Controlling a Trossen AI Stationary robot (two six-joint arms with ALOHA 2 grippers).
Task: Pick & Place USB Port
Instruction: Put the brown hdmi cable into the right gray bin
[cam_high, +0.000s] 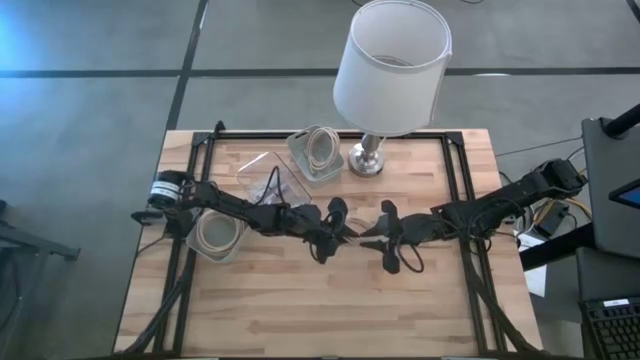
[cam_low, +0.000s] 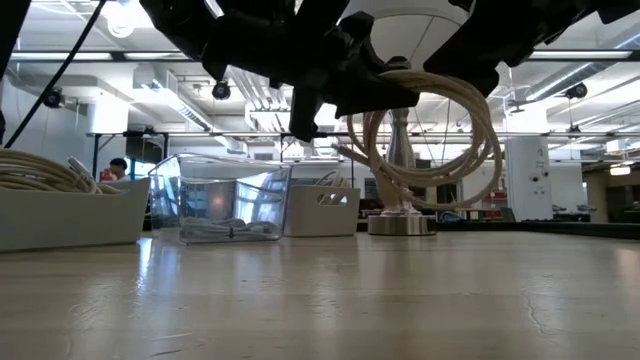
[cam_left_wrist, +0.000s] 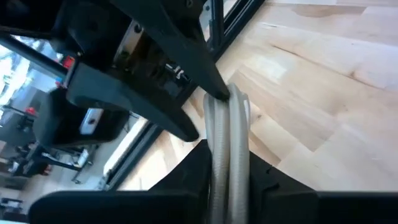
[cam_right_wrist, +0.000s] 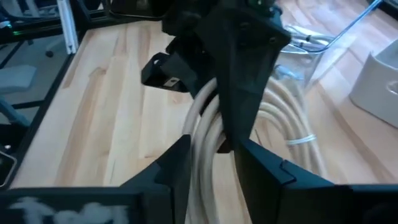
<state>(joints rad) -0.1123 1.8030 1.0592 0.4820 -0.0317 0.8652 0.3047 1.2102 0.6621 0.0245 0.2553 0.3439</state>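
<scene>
A coil of beige USB cable (cam_low: 440, 140), bound with a white tie (cam_right_wrist: 302, 140), hangs in the air over the middle of the table. My left gripper (cam_high: 338, 232) and my right gripper (cam_high: 385, 238) meet there, tip to tip, the left shut on the coil, the right opening to let go of it. In the left wrist view the cable strands (cam_left_wrist: 227, 143) run between my own fingers to the right gripper's fingers (cam_left_wrist: 186, 68) beyond. In the right wrist view the left gripper (cam_right_wrist: 239, 68) stands right in front of my fingers. My left gripper pinches several strands of the coil (cam_left_wrist: 225, 162) between its two fingers, coming level from the table's left. The coil hangs clear of the table. My right gripper is opening its two fingers around several strands of the coil (cam_right_wrist: 205, 140), coming level from the table's right, close beside the left gripper's hold. The coil's loop (cam_low: 480, 150) hangs below, clear of the table.
A bin with coiled cables (cam_high: 215, 236) stands at the left under my left arm. A clear bin (cam_high: 265, 180) and a bin with a cable coil (cam_high: 318, 152) stand at the back. A lamp (cam_high: 388, 75) stands at the back middle. The table's near half (cam_high: 320, 310) is bare wood.
</scene>
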